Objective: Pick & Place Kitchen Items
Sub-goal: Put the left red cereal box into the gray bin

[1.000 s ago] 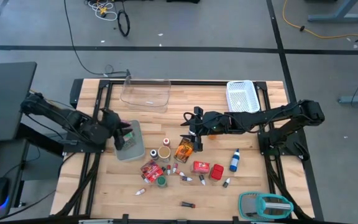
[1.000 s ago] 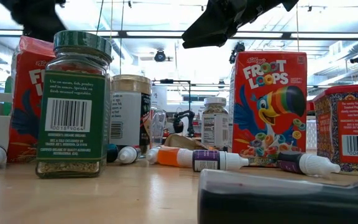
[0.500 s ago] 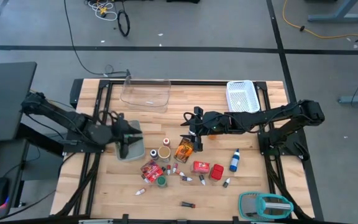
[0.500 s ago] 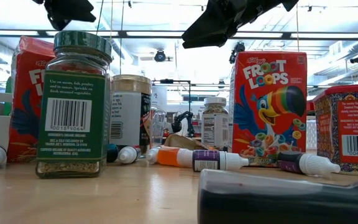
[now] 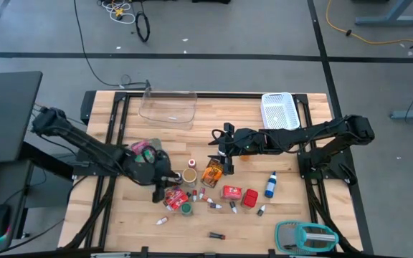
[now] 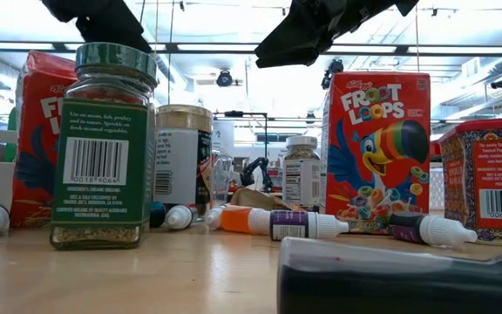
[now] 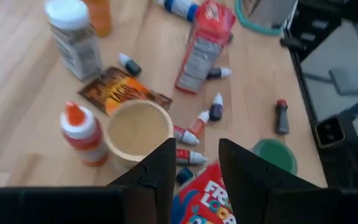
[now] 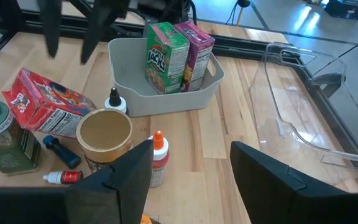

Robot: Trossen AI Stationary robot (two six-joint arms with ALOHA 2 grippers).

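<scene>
Two boxes already stand in your grey bin (image 8: 166,99) toward the tabletop's left edge, while your empty, parted left gripper (image 5: 165,179) hovers over the mid-table clutter of kitchen items (image 5: 214,192), and your right gripper (image 5: 219,154) waits open.

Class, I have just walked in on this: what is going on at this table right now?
A two-armed robot is sorting small groceries. The left gripper hangs empty, jaws apart, over the red Froot Loops cereal box lying in the central clutter. The grey plastic bin already holds a green cereal box and a pink box. The right gripper waits open above the orange packet.
</scene>
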